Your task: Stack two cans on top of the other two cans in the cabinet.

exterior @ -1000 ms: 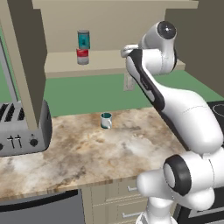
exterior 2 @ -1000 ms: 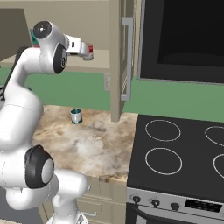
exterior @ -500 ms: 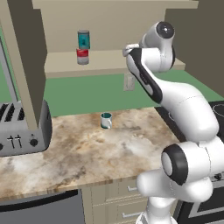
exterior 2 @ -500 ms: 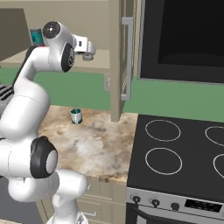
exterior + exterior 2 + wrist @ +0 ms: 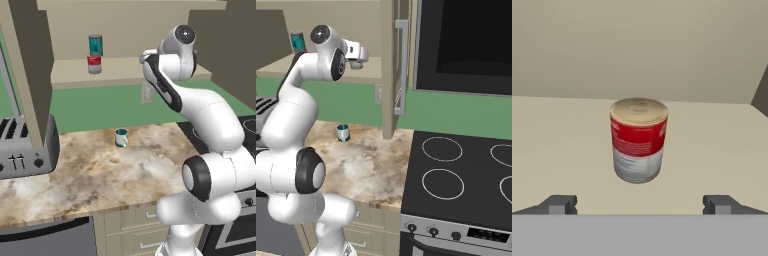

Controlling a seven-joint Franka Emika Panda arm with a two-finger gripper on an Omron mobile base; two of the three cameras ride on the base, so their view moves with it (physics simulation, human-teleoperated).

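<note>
Arm has swung further into the cabinet (image 5: pixel 125 70) over the last second; fingers (image 5: pixel 640 205) now spread wide and empty, lined up on a lone red-and-white can (image 5: pixel 638 140) standing upright on the shelf ahead, not yet between them. First stack already done: teal can on a red one (image 5: pixel 94 54) at the shelf's left end. So likely the approach for the second pick. Can: smooth cylinder, paper-look label, dull metal lid and rim. Shelf is flat matte tan. Mug (image 5: pixel 121 137) sits on the mottled stone surface (image 5: pixel 100 175).
</note>
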